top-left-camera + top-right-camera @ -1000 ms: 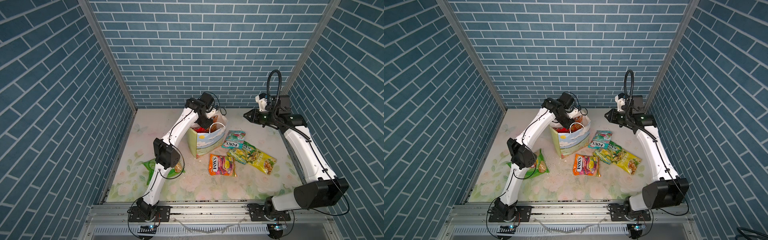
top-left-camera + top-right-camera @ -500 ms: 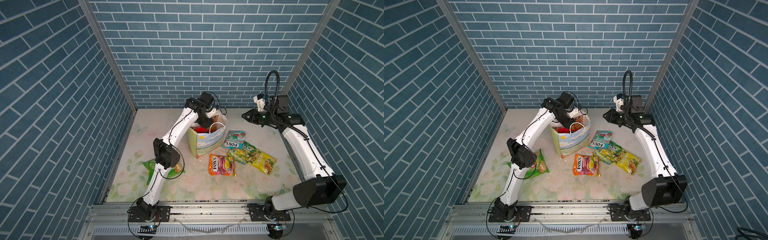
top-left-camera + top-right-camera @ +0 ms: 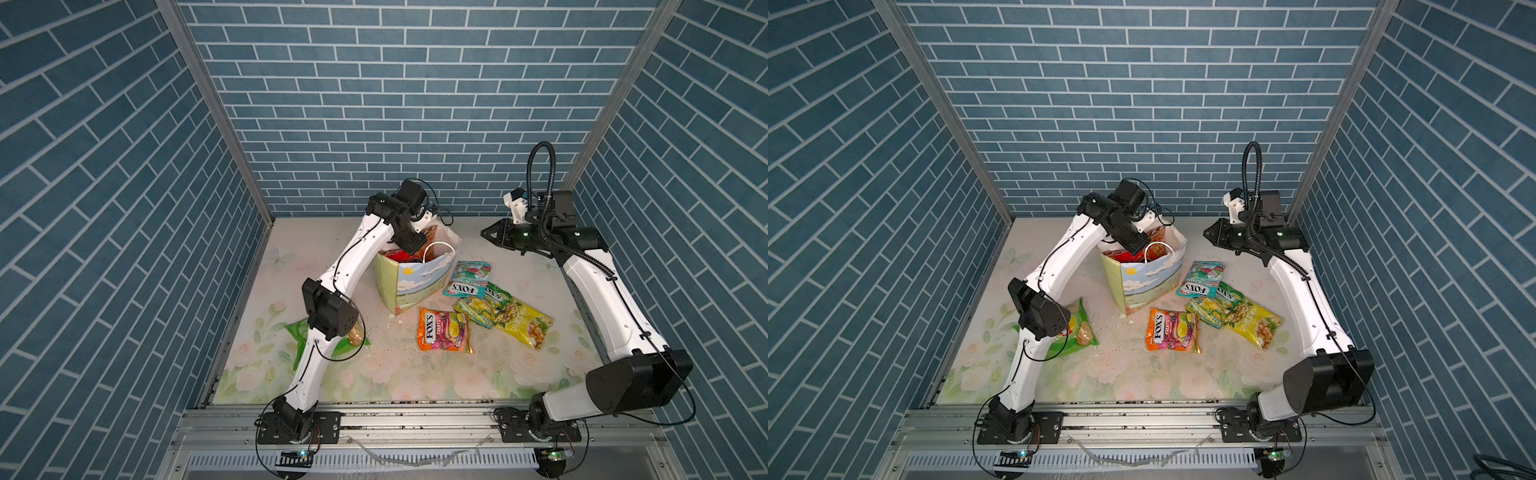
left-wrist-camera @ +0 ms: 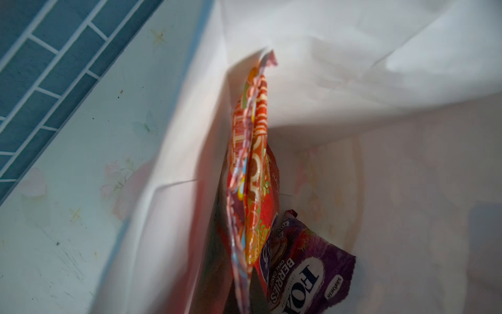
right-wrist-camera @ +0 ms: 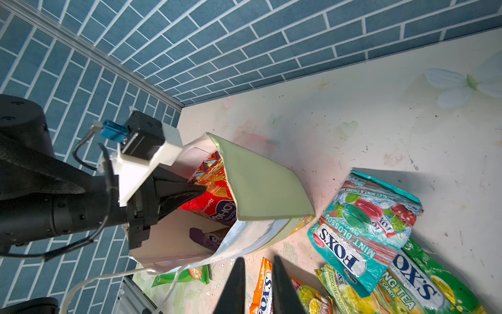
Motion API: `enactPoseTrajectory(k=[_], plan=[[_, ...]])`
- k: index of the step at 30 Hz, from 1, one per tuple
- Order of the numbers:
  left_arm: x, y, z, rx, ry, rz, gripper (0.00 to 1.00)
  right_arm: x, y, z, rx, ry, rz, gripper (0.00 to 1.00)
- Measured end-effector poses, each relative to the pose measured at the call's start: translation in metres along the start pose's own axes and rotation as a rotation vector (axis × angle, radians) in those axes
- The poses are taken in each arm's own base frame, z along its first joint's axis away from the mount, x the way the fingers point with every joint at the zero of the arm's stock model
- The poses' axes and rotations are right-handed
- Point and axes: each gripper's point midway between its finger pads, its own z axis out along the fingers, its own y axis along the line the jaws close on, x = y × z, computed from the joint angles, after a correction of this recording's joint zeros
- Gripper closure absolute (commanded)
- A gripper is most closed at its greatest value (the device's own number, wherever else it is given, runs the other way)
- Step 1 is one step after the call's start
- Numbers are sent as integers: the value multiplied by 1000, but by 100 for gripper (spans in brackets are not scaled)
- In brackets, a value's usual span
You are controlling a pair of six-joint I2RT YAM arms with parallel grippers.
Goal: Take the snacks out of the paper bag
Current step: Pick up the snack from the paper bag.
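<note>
The paper bag (image 3: 415,286) stands upright in mid-table, its mouth open. My left gripper (image 5: 190,191) reaches into it from above and is shut on the top edge of a red packet (image 4: 255,163). A purple FOX'S packet (image 4: 307,271) lies deeper in the bag beside it. My right gripper (image 3: 484,233) hovers in the air to the right of the bag. Its fingers (image 5: 236,280) stand a narrow gap apart with nothing between them.
Right of the bag lie a teal FOX'S packet (image 3: 467,278), a green-yellow one (image 3: 482,305), a yellow packet (image 3: 525,324) and an orange FOX'S packet (image 3: 444,330). A green chip bag (image 3: 349,336) lies partly under my left arm. Brick walls close three sides.
My right gripper has drifted slightly left toward the bag, and its fingers have come a little closer together. The left gripper has risen slightly, and the bag's rim has shifted a little to the right.
</note>
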Motion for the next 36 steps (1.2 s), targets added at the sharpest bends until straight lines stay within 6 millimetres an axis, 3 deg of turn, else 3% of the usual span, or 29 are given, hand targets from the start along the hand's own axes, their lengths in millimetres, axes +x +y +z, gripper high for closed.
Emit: enactPoseTrajectory(k=[13,24,36], plan=[[-13,-6,-31,18,-82,-9,100,14,15,10,-18,45,-23,80],[-19,-8,-54,18,-132,-23,100,22,15,25,-3,80,-30,80],[-28,-6,-77,-7,-198,-25,100,23,16,28,4,84,-42,80]])
